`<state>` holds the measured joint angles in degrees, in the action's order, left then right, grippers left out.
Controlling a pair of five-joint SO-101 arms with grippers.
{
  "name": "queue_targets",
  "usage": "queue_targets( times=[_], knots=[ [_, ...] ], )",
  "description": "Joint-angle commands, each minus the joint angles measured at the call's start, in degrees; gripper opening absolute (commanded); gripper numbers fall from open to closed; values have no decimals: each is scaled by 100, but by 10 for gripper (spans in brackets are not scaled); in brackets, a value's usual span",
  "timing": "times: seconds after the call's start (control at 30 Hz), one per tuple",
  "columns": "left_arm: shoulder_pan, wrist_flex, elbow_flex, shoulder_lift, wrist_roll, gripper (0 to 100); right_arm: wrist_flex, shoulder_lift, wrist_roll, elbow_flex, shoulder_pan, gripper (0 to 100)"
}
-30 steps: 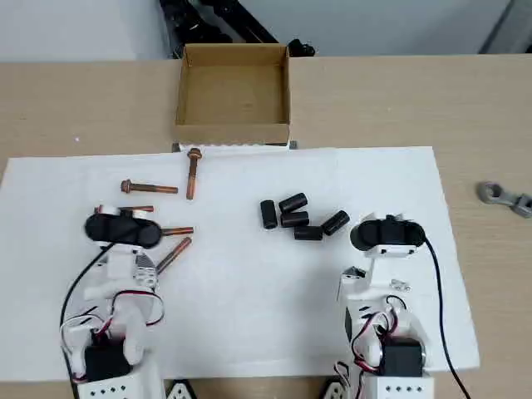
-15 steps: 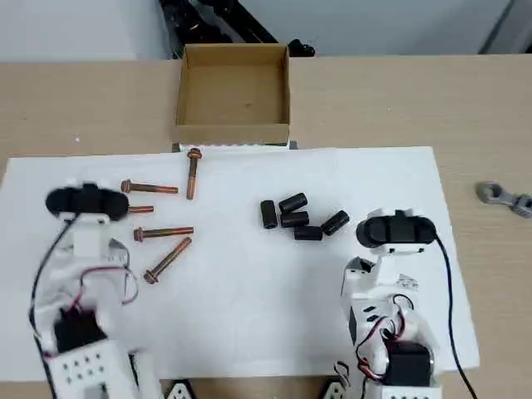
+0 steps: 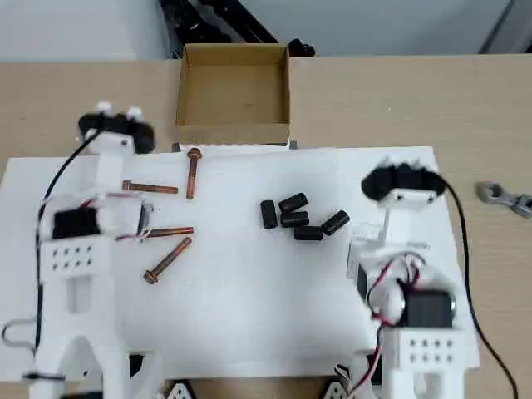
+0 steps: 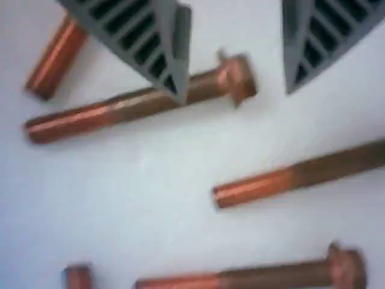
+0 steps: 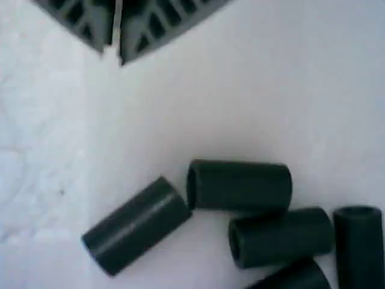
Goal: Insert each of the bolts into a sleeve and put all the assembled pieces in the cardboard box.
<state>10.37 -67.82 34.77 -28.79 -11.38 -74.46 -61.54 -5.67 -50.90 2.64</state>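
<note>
Copper bolts (image 4: 120,108) now lie below your forward-swung, open left fingers (image 4: 144,36), ready for grasping; closed right fingers (image 5: 162,18) overlook sleeves (image 5: 239,185).

A light wooden surface (image 3: 374,100) carries a white sheet (image 3: 249,324) spread from 9 to 3 o'clock. Past its far edge, toward 11 o'clock, dark equipment (image 3: 208,21) stands before a pale wall (image 3: 75,25).

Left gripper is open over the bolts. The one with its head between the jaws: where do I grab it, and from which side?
Grip the bolt on its shank, just behind the head, coming straight down with the jaws across it. It lies flat on the paper, and the next bolt lies apart, so both jaws should likely fit.
</note>
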Motion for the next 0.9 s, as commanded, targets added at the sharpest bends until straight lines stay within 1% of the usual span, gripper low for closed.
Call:
queue_targets(
  times=[0.0, 0.07, 0.13, 0.27, 0.37, 0.47, 0.63, 0.67, 0.77, 0.87],
  knots=[
    [-273, -97, -954, 607, 290, 104, -31, 919, -35, 800, 40, 8],
    [-299, -176, -1420, 1143, 545, 105, -75, 1332, -35, 1055, 40, 8],
    [-387, -457, -2018, 1776, 738, 105, -224, 1675, -44, 1327, 40, 8],
    [-695, -1292, -3424, 3086, 747, 105, -391, 2079, -44, 1802, 40, 9],
    [-897, -1837, -4602, 3982, 774, 105, -277, 2123, -18, 1908, 57, 9],
    [-985, -2409, -5851, 4809, 958, 105, -215, 2123, -18, 1908, 224, 9],
    [-985, -3174, -7802, 6312, 1160, 106, -171, 2132, 9, 1908, 760, 9],
    [-985, -3262, -8119, 6602, 1222, 106, -171, 2158, 123, 1908, 857, 9],
    [-985, -3262, -8752, 7262, 1371, 106, 31, 2176, 809, 1908, 971, 9],
    [-1073, -3262, -8936, 7560, 1442, 106, 259, 2176, 905, 1908, 963, 8]
  ],
)
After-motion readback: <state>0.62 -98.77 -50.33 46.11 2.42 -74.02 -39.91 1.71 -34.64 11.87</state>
